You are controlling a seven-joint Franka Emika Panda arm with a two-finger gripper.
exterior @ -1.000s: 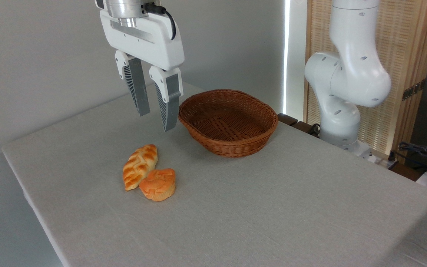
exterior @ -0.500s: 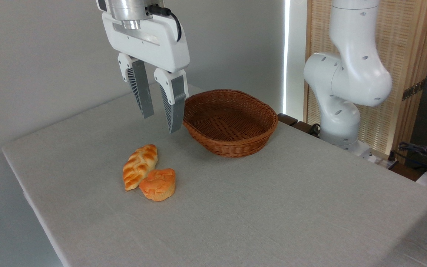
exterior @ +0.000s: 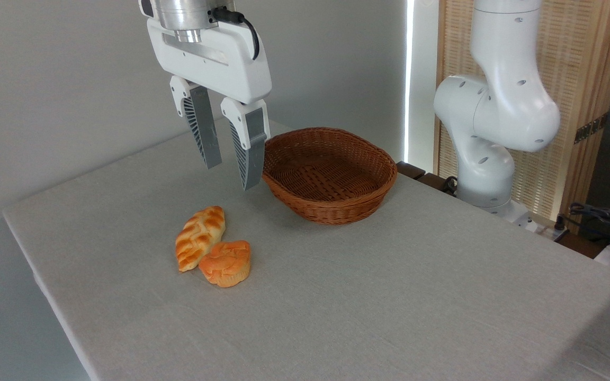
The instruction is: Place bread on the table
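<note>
Bread [exterior: 200, 237] lies flat on the table [exterior: 389, 296], on the grey cloth, toward the left part of the surface. It is a long golden-brown loaf with a braided top, and its long axis runs from about 1 o'clock to 7 o'clock. At its 4 o'clock side a round orange bun [exterior: 226, 263] sits, and the two are touching, or so close that I see no gap between them.

From where I stand, the gripper [exterior: 230, 172] hangs in the air above the table, at about 12 o'clock from the bread and well apart from it. Its two grey ribbed fingers [exterior: 203, 132] point down and are spread a moderate width, with clear space between them. They hold nothing. The white gripper body is above them, with a black cable at its top.

At 3 o'clock from the gripper tips stands a brown wicker basket [exterior: 337, 209], oval, with nothing visible inside. The right finger appears just beside the basket's left rim in the picture, but I cannot tell if it is really near it in depth. The white arm base [exterior: 490, 132] rises at the far right edge of the table.
</note>
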